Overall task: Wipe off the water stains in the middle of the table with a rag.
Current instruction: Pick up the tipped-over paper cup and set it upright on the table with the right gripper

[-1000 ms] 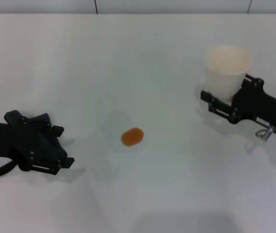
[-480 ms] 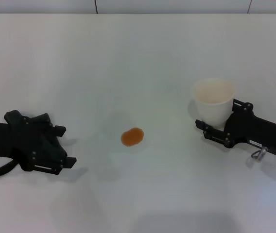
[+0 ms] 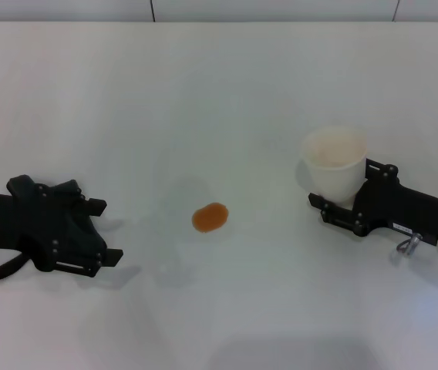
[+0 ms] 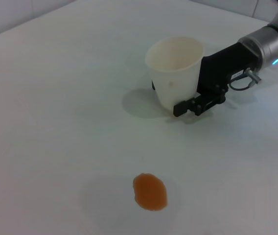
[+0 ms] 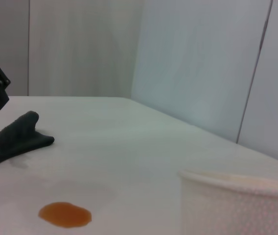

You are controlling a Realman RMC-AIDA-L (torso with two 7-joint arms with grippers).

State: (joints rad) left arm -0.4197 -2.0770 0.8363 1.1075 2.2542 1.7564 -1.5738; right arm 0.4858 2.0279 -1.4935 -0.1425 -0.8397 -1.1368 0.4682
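Gripping the paper cup (image 3: 333, 163) in the right gripper (image 3: 341, 206), left gripper (image 3: 88, 235) open over the rag (image 5: 11, 138), risking fresh spills beside the water stains (image 3: 210, 217).

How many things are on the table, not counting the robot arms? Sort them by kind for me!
Cups: 1, the white paper cup, held by the right end effector
Rags: 1, the dark rag, under the left end effector
Orange spills: 1, the water stain
Total: 3
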